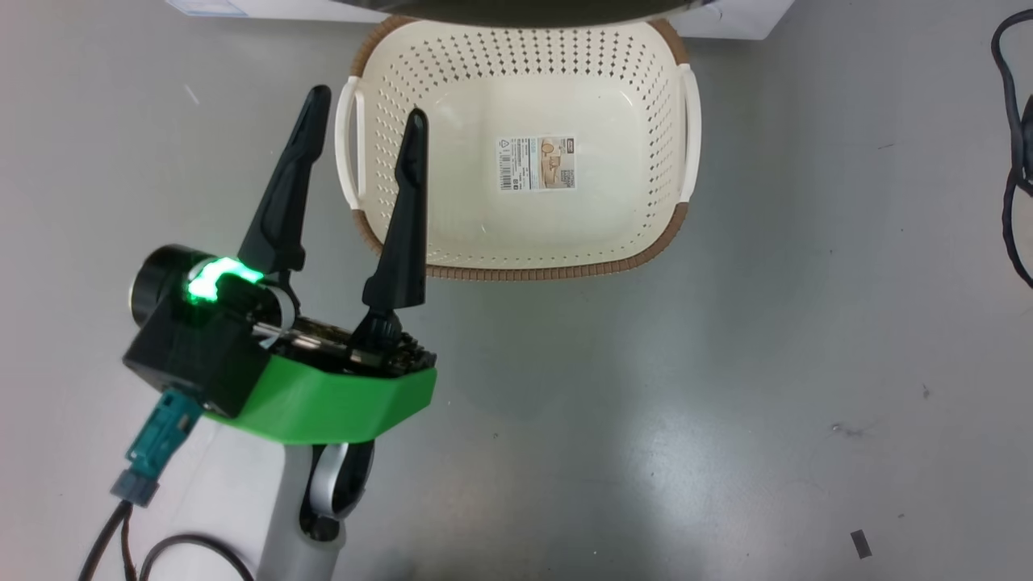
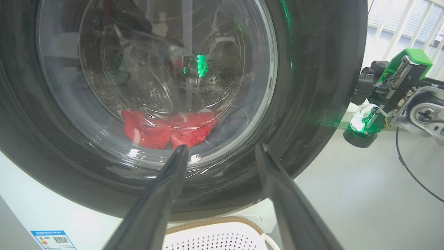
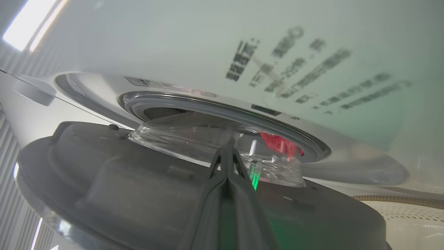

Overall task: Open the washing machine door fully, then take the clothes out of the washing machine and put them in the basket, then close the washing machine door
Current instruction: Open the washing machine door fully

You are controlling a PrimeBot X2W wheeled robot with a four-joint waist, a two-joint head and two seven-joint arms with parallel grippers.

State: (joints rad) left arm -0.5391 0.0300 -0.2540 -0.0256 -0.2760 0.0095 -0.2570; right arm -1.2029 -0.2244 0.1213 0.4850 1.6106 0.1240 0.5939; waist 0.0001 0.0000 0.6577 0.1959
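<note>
The washing machine door (image 2: pixel 312 104) stands partly open, its black rim and glass bowl close in front of my left gripper (image 2: pixel 222 147), which is open and holds nothing. Red clothes (image 2: pixel 152 130) lie in the steel drum behind the glass. From the inner side, the door (image 3: pixel 104 180) is swung a little off the washing machine (image 3: pixel 208 45), and a red piece (image 3: pixel 277 144) shows in the gap by the gasket. My right gripper (image 3: pixel 227 152) is shut, its tips at the glass bowl. The basket (image 1: pixel 549 270) sits empty on the floor, beside the left gripper (image 1: pixel 370 105).
The door's dark edge (image 1: pixel 533 12) overhangs the basket's far rim. A black cable (image 1: pixel 1013 161) loops on the grey floor at the far right. My right arm's green wrist housing (image 2: pixel 406 66) hangs beyond the door rim. A blue label (image 2: pixel 53 239) marks the machine's front.
</note>
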